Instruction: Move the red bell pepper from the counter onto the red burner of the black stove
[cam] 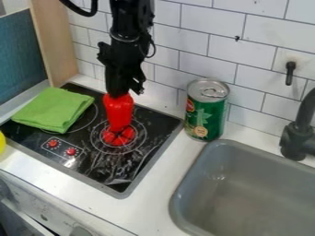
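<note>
One red bottle (119, 110) was seen from the fixed camera, held at its top by the black end effector (117, 94), which appeared to be closed around it. It was kept roughly upright at a ringed burner of the black cooktop (102, 167), above a red marking (119, 137); whether the lower end was borne by the glass could not be told. By these signs, the grasp was judged to be done, while the release had not been made. Nearby, a folded green cloth (54, 109) was laid over the cooktop's far left part, beside the wooden panel (54, 41). The cooktop was set into a white desk (157, 198), and its glossy face was marked by pale streaks and reflections. A green can (206, 110) was stood upright between the cooktop and the grey sink (209, 159), near the tiled wall (190, 27). The sink was flanked by a dark faucet (298, 136), and a small black hook (290, 73) was mounted on the tiles above. At the left edge, part of a yellow object (2, 142) was caught, too cropped to be identified.
</note>
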`<state>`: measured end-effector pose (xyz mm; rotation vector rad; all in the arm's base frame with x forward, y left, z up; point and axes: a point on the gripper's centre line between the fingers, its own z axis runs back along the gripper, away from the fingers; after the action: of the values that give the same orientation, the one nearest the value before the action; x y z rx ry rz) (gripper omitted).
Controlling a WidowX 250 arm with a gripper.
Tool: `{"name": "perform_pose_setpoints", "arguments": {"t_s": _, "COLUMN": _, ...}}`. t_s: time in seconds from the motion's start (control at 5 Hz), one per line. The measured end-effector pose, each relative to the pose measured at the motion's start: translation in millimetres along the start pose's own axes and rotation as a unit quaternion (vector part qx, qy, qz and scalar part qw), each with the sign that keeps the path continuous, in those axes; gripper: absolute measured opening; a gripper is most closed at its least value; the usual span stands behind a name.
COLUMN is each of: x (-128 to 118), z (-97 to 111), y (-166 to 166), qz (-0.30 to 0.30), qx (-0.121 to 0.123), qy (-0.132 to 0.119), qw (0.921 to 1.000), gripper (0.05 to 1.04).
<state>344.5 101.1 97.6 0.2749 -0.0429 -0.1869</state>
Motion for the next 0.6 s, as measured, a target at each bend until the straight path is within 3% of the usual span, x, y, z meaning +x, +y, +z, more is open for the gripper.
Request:
{"name": "perform_pose_setpoints", "arguments": {"t_s": 0.4, "x": 3.1, "z": -4.0, "y": -4.0, "qz": -0.016, "qx": -0.006, "qy": 0.034, "qw": 0.9993, "gripper": 0.14}}
{"name": "perform_pose_setpoints", "arguments": {"t_s": 0.6, "x": 0.1, "z": -3.9, "y": -7.9, "qz": -0.027, "qx": -0.019, "qy": 0.044, "qw": 0.9985, "gripper": 0.354}}
